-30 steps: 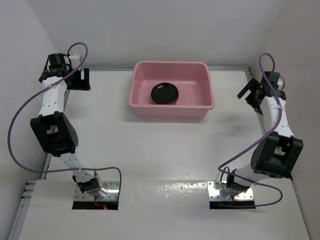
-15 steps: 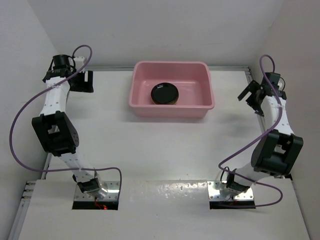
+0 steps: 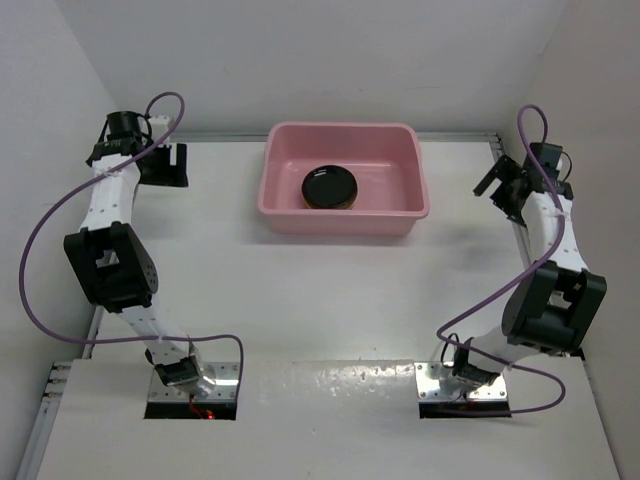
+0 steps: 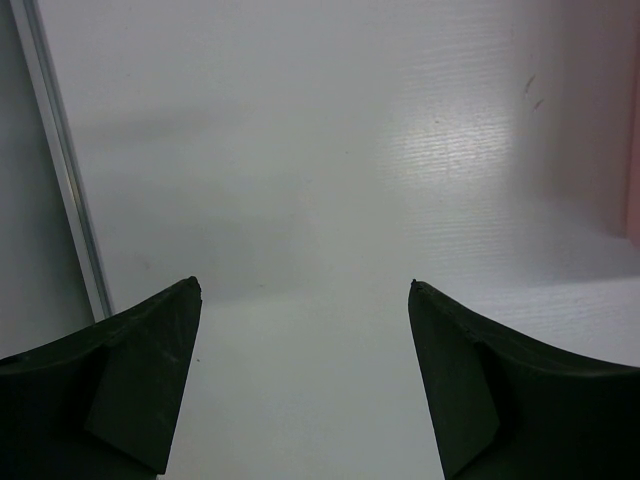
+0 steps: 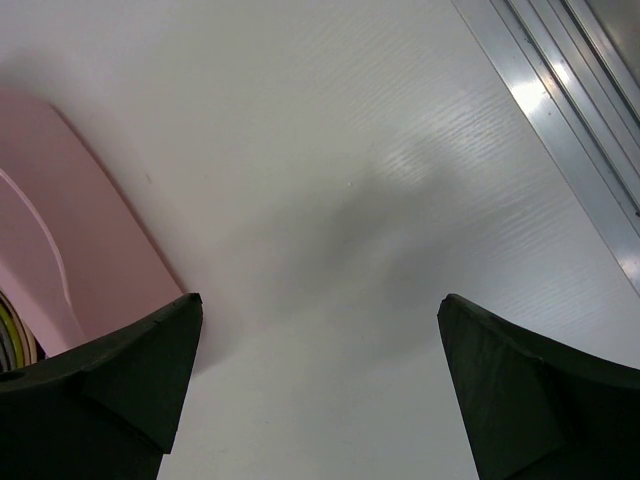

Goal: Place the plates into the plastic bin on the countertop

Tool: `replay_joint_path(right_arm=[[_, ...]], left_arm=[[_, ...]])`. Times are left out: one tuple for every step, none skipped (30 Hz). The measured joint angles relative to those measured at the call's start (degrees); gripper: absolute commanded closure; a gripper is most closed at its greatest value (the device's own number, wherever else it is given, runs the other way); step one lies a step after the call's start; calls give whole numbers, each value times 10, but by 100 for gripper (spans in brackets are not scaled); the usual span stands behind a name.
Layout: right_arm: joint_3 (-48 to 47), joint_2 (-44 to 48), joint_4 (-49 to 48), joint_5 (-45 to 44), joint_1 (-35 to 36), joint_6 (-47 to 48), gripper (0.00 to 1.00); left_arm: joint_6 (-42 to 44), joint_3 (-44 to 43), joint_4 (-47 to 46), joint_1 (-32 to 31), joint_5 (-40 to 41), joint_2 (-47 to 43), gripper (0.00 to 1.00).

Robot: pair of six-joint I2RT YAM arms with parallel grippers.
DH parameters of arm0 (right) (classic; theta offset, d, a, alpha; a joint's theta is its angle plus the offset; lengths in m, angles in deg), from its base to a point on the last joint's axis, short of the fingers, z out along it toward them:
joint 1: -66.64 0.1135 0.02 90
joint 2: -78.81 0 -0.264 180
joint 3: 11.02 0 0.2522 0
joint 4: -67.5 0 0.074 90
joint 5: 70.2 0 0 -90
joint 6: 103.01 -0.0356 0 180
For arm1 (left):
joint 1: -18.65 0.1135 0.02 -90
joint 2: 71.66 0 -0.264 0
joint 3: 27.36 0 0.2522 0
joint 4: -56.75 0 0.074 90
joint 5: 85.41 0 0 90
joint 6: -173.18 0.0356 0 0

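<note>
The pink plastic bin stands at the back middle of the white countertop. A stack of plates lies inside it, a glossy black one on top. No plates show outside the bin. My left gripper is open and empty at the far left, over bare countertop. My right gripper is open and empty at the far right, right of the bin. The right wrist view shows the bin's pink wall at its left edge, with a sliver of plate rims.
White walls enclose the countertop on the left, back and right. A metal edge strip runs along the left side and along the right side. Purple cables loop from both arms.
My left gripper moved slightly right and down along the left edge. My right gripper barely moved. The bin and plates did not move.
</note>
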Motion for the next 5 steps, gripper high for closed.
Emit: replay_joint_path(right_arm=[[0,0,0,1,0,1,0],[0,0,-2,2,0,3,0],[0,0,-3,2,0,5,0],[0,1,-5,4,0,7,0],[0,2,-9,7,0,10,0]], left_arm=[[0,0,0,0,0,0,14],[-2,0,0,0,0,0,14],[-3,0,0,0,-1,0,14],[-4,0,0,0,-3,0,14],[-6,0,0,-1,-3,0,14]])
